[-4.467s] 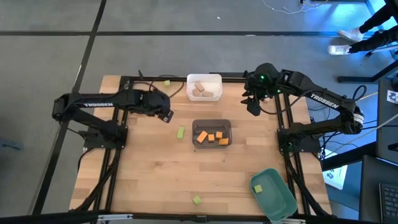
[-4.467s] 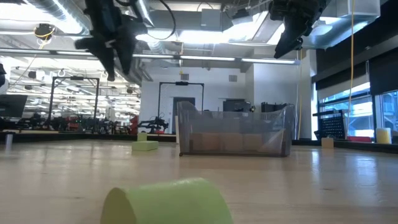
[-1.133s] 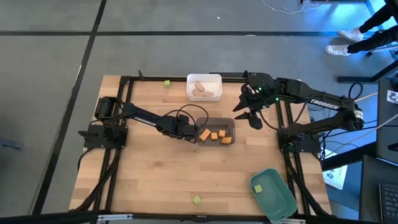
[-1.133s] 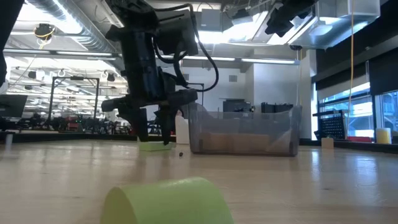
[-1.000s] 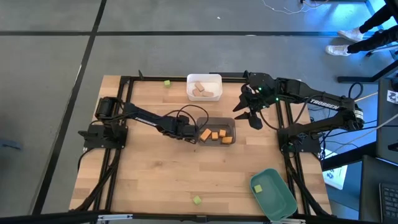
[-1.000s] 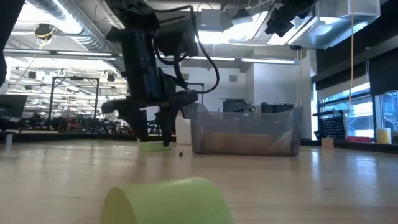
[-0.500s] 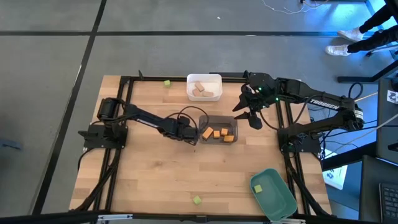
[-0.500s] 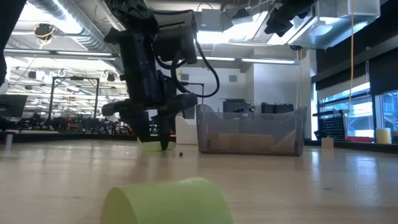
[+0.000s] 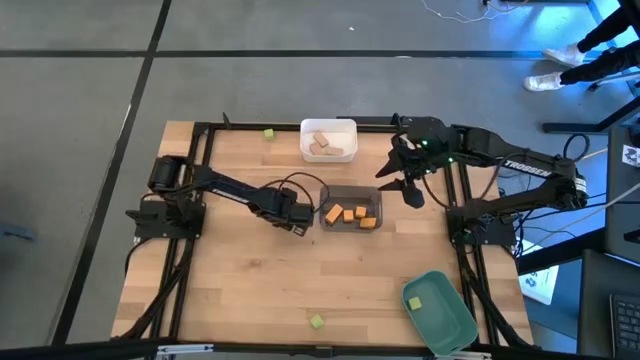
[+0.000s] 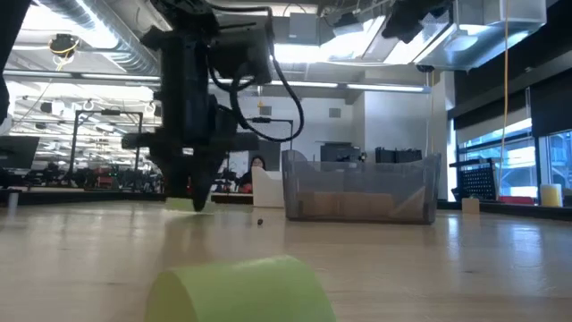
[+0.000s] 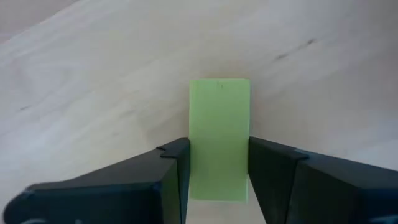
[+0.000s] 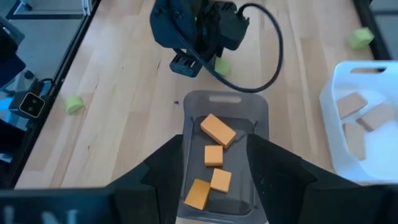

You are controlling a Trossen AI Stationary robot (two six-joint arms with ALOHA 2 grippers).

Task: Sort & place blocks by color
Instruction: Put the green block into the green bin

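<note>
A light green block (image 11: 219,124) lies on the tabletop just left of the dark grey bin (image 9: 351,196). My left gripper (image 9: 296,222) points steeply down at it and is shut on it; the low view shows the pair (image 10: 189,202) at table level. Several orange blocks (image 9: 348,214) sit in the grey bin. Tan blocks (image 9: 320,144) lie in the white bin (image 9: 329,125). My right gripper (image 9: 400,188) hangs open, high over the table's far right, with nothing between its fingers (image 12: 168,168). My left gripper pinches the green block's two long sides (image 11: 194,155) between its two fingers (image 11: 171,180), near one end of the block. The fingers come from above, pointing steeply down. Whether the block is lifted clear of the table, I cannot tell.
A green bin (image 9: 446,322) with one green block stands at the near right corner. Loose green blocks lie at the far edge (image 9: 268,133) and near the front edge (image 9: 317,321); that one fills the low view's foreground (image 10: 239,288).
My left gripper has shut on the green block and shifted a little toward the table's left edge, the block going with it. The grey bin has slid slightly toward the table's right.
</note>
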